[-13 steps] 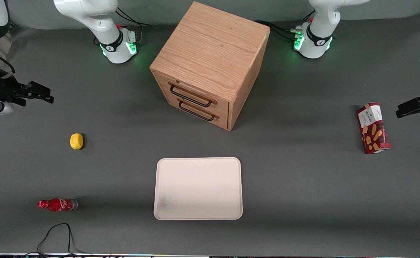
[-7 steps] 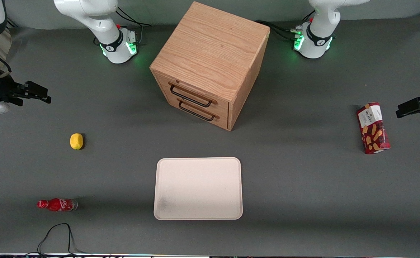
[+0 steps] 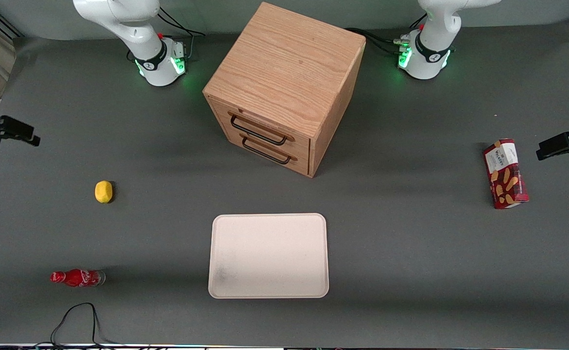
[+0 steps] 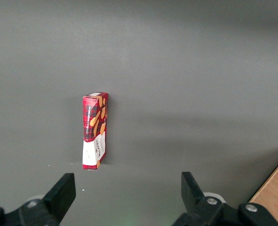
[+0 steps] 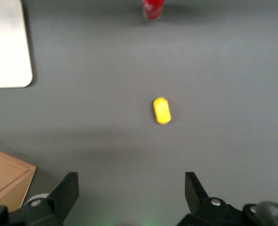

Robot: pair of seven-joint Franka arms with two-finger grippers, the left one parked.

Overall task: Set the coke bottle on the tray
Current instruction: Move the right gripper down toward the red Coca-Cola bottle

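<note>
The coke bottle (image 3: 77, 277) lies on its side on the grey table, near the front camera at the working arm's end; part of it shows in the right wrist view (image 5: 153, 9). The cream-pink tray (image 3: 268, 255) lies flat in front of the drawer cabinet, bare; its corner shows in the right wrist view (image 5: 7, 47). My gripper (image 3: 26, 138) hangs at the table's edge on the working arm's end, high above the surface and farther from the front camera than the bottle. In the right wrist view the gripper (image 5: 131, 186) is open and empty.
A yellow lemon (image 3: 103, 191) (image 5: 162, 110) lies between the gripper and the bottle. A wooden drawer cabinet (image 3: 284, 87) stands mid-table. A red biscuit box (image 3: 505, 173) (image 4: 95, 130) lies toward the parked arm's end. A black cable (image 3: 77, 316) loops at the table's front edge.
My gripper has drawn outward toward the working arm's edge of the table, now mostly out of the front view. Bottle, lemon and tray have not moved.
</note>
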